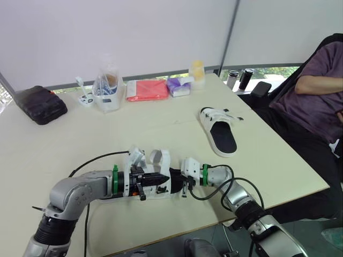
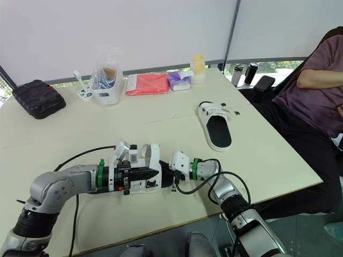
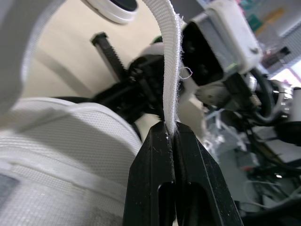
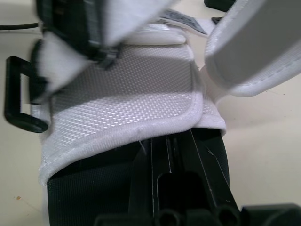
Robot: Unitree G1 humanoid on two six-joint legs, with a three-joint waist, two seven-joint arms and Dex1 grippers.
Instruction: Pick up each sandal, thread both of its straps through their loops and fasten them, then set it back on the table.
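- The held sandal (image 1: 155, 181) sat low over the near edge of the table (image 1: 161, 126), spanned between the two grippers; whether its sole touched the tabletop could not be told.
- Its long axis ran side to side, roughly parallel to that near edge. The strapped end pointed toward the robot's left and the bare black footbed end toward its right.
- Its white straps stood up in open arches above the footbed.
- The left gripper (image 3: 170, 137) was clenched on a white strap (image 3: 170, 56) (the webbing's frayed edge rose straight out from between the fingertips).
- The right gripper (image 4: 169, 146) was shut over the sandal's black end, its tips under the edge of the white woven upper. A black loop (image 4: 19, 101) stuck out at the side of that upper.
- The second sandal (image 1: 221, 133) lay flat on the table, well apart, farther back and to the robot's right. Its long axis ran away from the robot, strapped end far, black heel end near and angled slightly rightward.
- A black case (image 1: 40, 104) and a red pouch (image 1: 146, 89) sat along the far edge, and a person (image 1: 321, 91) sat past the table's right side.
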